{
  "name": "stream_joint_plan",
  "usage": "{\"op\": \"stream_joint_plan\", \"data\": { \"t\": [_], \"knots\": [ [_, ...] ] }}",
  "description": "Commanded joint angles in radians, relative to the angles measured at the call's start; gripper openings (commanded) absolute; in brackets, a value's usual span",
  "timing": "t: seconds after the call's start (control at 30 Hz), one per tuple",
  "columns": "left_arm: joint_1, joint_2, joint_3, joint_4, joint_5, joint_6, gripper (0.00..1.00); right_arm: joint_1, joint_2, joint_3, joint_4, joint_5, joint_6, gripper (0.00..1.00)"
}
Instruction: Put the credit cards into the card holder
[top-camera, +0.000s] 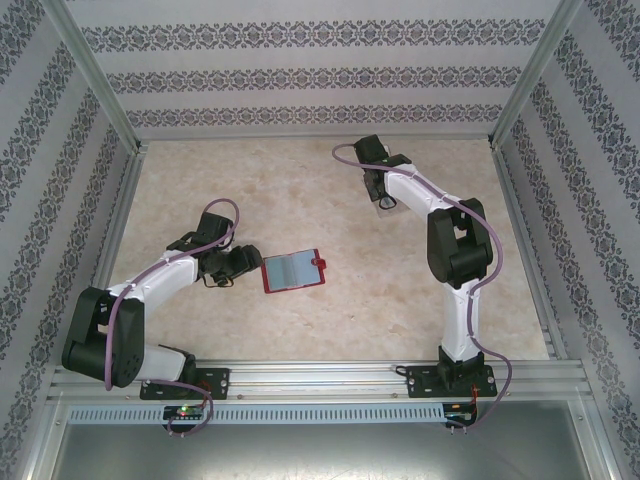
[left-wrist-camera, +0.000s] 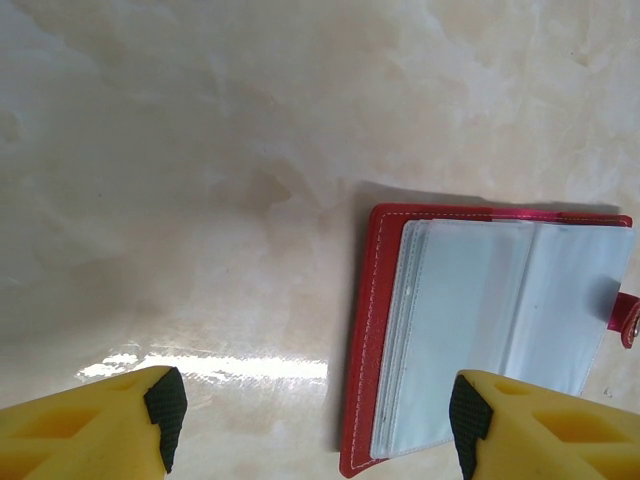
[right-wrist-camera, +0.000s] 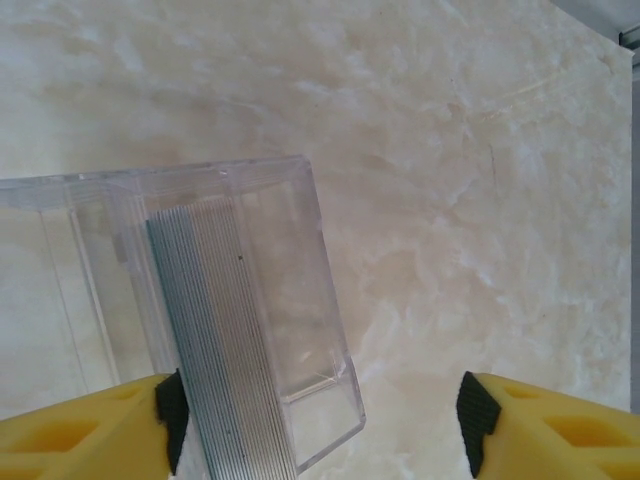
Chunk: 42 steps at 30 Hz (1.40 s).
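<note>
Beige marbled tabletop (top-camera: 400, 290), glossy, boxed on three sides by patterned wall panels (top-camera: 300, 60), with aluminium posts (top-camera: 95, 75) at the far corners and a metal rail (top-camera: 320, 375) along the near edge. Left of centre lies a red wallet (top-camera: 293, 271), open and flat, clear sleeves up, snap tab on its right side in the top view. Whether cards sit in the sleeves cannot be told. At the wallet's left end hovers the left gripper (left-wrist-camera: 315, 425), low, jaws wide apart, nothing held. In its wrist view the right finger (left-wrist-camera: 520, 420) overlaps the wallet's near edge and the other finger sits over bare table. Over the far part of the table, right of centre and well apart from the wallet, hangs the right gripper (right-wrist-camera: 320, 425). Directly beneath it on the table is a clear plastic box with a stack of cards on edge. Jaws partly spread, not clamped: left pad (right-wrist-camera: 172, 420) is right at the box's grey stack of cards, contact uncertain, and the right pad is over bare table with a gap to the box's wall. Open surface lies right of the box and ahead of it, with a wide bare stretch between wallet and holder. The stack runs from the upper part of the wrist view down toward the fingers, leaning slightly right. The box's left part is cut by the frame edge, so its long axis cannot be read.
</note>
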Motion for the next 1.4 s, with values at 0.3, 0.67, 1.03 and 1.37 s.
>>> {"op": "stream_joint_plan", "data": {
  "t": [0.3,0.67,1.03,1.37],
  "knots": [
    [-0.010,0.002,0.035,-0.038,-0.011,0.034,0.72,-0.003,-0.043,-0.002,-0.015,0.024,-0.016,0.45],
    [-0.011,0.011,0.025,-0.016,-0.013,0.033,0.72,0.000,-0.022,0.020,-0.033,0.009,-0.018,0.27],
    [-0.011,0.026,0.042,-0.041,-0.006,0.041,0.72,-0.007,-0.048,0.018,-0.049,-0.070,0.017,0.04],
    [-0.011,0.001,0.032,-0.045,-0.023,0.057,0.73,-0.025,-0.141,0.002,-0.063,-0.193,0.067,0.00]
  ]
}}
